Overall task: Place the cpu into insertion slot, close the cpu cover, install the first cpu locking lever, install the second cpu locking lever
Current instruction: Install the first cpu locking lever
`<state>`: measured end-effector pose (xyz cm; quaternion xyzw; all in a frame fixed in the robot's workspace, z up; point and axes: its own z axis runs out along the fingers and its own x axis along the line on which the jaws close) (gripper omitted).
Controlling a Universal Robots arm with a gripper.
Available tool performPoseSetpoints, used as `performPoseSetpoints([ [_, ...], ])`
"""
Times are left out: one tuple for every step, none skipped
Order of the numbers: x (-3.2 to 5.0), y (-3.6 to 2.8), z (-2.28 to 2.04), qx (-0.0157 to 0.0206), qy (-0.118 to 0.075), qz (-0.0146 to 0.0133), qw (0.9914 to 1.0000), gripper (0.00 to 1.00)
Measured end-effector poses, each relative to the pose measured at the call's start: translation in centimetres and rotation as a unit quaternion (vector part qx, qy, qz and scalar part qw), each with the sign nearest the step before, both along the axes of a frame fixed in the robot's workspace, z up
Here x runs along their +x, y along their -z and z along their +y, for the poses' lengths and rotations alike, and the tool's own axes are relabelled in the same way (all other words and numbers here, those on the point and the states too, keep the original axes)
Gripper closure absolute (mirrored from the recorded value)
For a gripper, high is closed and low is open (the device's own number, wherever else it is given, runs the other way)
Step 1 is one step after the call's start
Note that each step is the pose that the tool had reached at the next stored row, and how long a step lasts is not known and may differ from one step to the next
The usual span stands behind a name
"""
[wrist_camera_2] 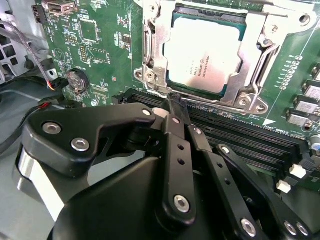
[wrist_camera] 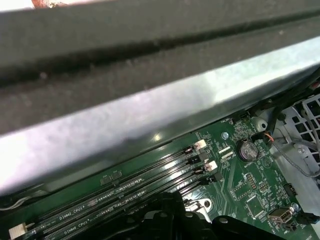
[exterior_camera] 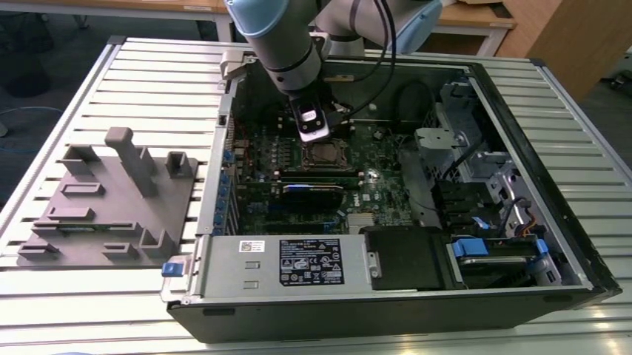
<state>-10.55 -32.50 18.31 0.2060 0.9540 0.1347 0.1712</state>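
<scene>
In the exterior view we start at the frame's left, where a grey moulded fixture block with upright pegs (exterior_camera: 114, 203) lies on the ribbed metal table (exterior_camera: 59, 310). Just to its right stands the open black computer case (exterior_camera: 395, 314), with its green motherboard (exterior_camera: 380, 188) facing up. The pale blue-grey robot arm (exterior_camera: 281, 44) comes down from the upper middle of the frame, and its black gripper (exterior_camera: 314, 133) hangs directly above the socket area.

In the second wrist view the small flat square cpu with a dull silver-grey top (wrist_camera_2: 207, 52) lies flat in the insertion slot (wrist_camera_2: 175, 17), in the upper middle of that frame. As a square it has no long axis; its edges run parallel to the frame around it, and its metal top faces up. The thin dark-silver cpu cover with a square cut-out (wrist_camera_2: 252, 55) lies down around the chip, bordering it on all sides. The black gripper (wrist_camera_2: 172, 107) fills the lower half, its fingers (wrist_camera_2: 175, 120) drawn together into a narrow tip with nothing between them, pointing at the cover's near edge. Long black memory slots (wrist_camera_2: 250, 140) run between the fingers and the socket, to the lower right. A round coin battery (wrist_camera_2: 76, 80) sits at the left.

In the first wrist view a grey metal case edge (wrist_camera: 150, 115) crosses the frame above the memory slots (wrist_camera: 125, 190).
</scene>
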Motion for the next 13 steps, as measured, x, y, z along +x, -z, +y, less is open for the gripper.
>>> performPoseSetpoints([
  [0.01,0.00,0.00,0.0000,0.000,0.0000,1.00000,0.90],
  [0.04,0.00,0.00,0.0000,0.000,0.0001,1.00000,0.90],
  [0.13,0.00,0.00,0.0000,0.000,0.0000,1.00000,0.90],
  [0.23,0.01,0.00,0.0001,0.000,0.0000,1.00000,0.90],
  [0.32,0.01,0.00,0.0001,0.000,0.0000,1.00000,0.90],
  [0.38,0.02,0.00,0.0001,0.000,-0.0001,1.00000,0.90],
  [0.43,0.02,0.00,0.0001,0.001,-0.0001,1.00000,0.90],
  [0.47,0.02,0.00,0.0001,0.001,0.0000,1.00000,0.90],
  [0.49,0.02,0.00,0.0000,0.001,0.0000,1.00000,0.90],
  [0.51,0.02,0.00,0.0001,0.001,0.0000,1.00000,0.90],
  [0.53,0.02,-0.01,0.0003,0.001,0.0001,1.00000,0.90],
  [0.55,0.02,-0.04,0.0008,0.001,0.0002,1.00000,0.90],
  [0.57,0.02,-0.08,0.0012,0.001,0.0002,1.00000,0.90],
])
